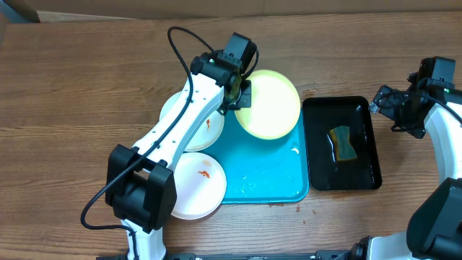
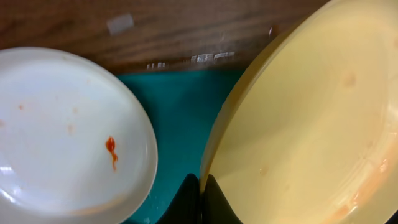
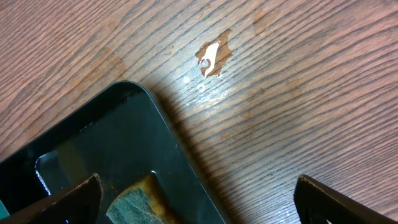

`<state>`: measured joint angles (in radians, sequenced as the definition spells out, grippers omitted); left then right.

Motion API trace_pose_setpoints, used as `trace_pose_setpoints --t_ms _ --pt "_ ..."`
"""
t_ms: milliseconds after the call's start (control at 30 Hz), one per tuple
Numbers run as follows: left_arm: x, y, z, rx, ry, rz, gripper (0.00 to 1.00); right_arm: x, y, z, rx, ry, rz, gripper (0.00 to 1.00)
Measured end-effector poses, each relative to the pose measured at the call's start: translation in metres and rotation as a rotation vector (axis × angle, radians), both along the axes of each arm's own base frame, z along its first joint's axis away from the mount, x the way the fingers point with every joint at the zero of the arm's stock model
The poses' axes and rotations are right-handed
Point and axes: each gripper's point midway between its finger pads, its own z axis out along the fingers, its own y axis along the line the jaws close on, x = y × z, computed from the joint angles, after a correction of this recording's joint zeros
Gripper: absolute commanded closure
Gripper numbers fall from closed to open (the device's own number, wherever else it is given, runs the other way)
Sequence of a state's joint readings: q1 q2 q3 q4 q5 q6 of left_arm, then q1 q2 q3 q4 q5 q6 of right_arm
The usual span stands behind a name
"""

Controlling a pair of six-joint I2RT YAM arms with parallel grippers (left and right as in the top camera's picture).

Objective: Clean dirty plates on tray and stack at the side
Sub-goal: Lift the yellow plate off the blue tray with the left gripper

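My left gripper is shut on the left rim of the pale yellow-green plate, which is tilted over the far end of the turquoise tray. A faint orange trace shows at the plate's lower right in the left wrist view. One white plate with a red smear lies at the tray's left edge, partly under my left arm. Another white plate with an orange smear sits at the tray's near left corner. My right gripper hangs open over the black tray's far right corner.
A narrow black tray stands right of the turquoise tray, with a yellow-and-green sponge lying in it. Bare wooden table surrounds it, with a small wet spot on the surface.
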<state>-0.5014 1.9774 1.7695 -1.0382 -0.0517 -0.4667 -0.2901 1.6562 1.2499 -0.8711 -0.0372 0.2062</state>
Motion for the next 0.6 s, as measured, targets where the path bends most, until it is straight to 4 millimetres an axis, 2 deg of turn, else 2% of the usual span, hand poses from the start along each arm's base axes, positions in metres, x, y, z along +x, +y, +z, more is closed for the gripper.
trace_pose_setpoints --t_ms 100,233,600 --pt "0.011 -0.01 0.01 0.011 -0.079 -0.011 0.96 0.0 0.0 0.0 0.0 0.0 0.0 0.0" --pt "0.017 -0.033 0.02 0.036 -0.181 -0.041 0.96 0.0 0.0 0.0 0.0 0.0 0.0 0.0" --pt "0.005 -0.097 0.05 0.15 -0.446 -0.137 0.96 0.0 0.0 0.0 0.0 0.0 0.0 0.0"
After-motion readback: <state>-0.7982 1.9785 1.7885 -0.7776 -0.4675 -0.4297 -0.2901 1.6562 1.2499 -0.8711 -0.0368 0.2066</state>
